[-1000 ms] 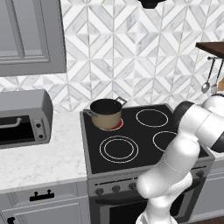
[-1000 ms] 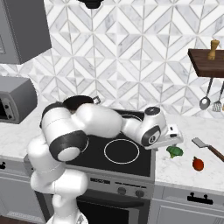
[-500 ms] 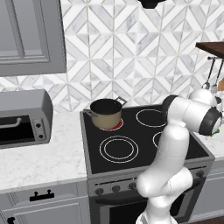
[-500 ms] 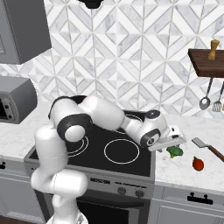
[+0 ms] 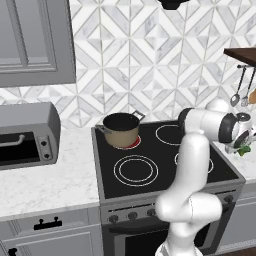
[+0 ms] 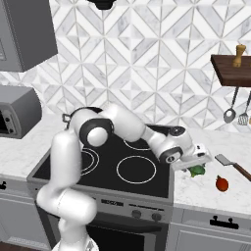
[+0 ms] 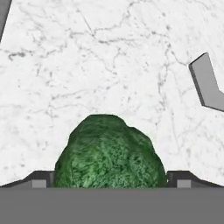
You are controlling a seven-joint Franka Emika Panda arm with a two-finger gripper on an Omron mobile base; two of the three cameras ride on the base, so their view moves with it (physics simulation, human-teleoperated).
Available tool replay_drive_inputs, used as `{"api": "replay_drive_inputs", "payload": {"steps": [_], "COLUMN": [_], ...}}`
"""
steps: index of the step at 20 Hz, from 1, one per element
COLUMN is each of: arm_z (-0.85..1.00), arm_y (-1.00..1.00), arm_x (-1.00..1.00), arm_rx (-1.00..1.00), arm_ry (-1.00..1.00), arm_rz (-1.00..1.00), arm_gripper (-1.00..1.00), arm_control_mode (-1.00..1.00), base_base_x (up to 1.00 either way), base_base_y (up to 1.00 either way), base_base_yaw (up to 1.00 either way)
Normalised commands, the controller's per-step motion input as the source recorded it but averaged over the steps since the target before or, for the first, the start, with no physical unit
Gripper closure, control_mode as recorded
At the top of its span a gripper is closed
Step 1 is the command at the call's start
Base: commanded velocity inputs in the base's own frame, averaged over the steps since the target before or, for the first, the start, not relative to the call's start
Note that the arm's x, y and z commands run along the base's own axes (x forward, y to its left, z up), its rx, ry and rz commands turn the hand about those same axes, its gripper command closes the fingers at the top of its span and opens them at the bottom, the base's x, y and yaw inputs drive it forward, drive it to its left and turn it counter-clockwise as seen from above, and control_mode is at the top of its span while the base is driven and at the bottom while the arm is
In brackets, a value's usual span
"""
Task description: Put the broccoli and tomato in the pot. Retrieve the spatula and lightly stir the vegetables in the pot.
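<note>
Broccoli: the small lumpy bright-green floret (image 7: pixel 110 153) lies on the white marble counter (image 7: pixel 109 65), right of the stove, not yet lifted.
Gripper: the two-finger gripper (image 6: pixel 195 165) is spread wide, one dark finger (image 7: pixel 39 178) at each side of the floret.
Tomato: the small round red ball (image 6: pixel 222 184) sits near the grey-bladed spatula (image 6: pixel 234 165), untouched.
Pot: the round tan pot (image 5: pixel 120 130) is seen on the back burner.
Progress: nothing is potted; stirring remains.
Change: the arm has swung rightward and lowered over the floret.

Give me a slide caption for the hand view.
Open end effector straddling the broccoli on the marble counter, spatula blade at the edge.
</note>
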Motion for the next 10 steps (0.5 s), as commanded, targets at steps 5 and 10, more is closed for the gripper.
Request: {"api": "replay_drive_inputs", "payload": {"steps": [5,10], "arm_z": [-0.22,-0.17], "arm_y": [-0.28,-0.02], "arm_x": [0.19,0.08], "arm_rx": [0.00,0.00], "arm_ry": [0.05,0.03], "arm_rz": [0.02,0.05], "arm_gripper": [-1.00,1.00], "arm_control_mode": [-1.00,-1.00], "base_base_x": [0.00,0.00], "base_base_y": [0.00,0.00], "base_base_yaw": [0.00,0.00]}}
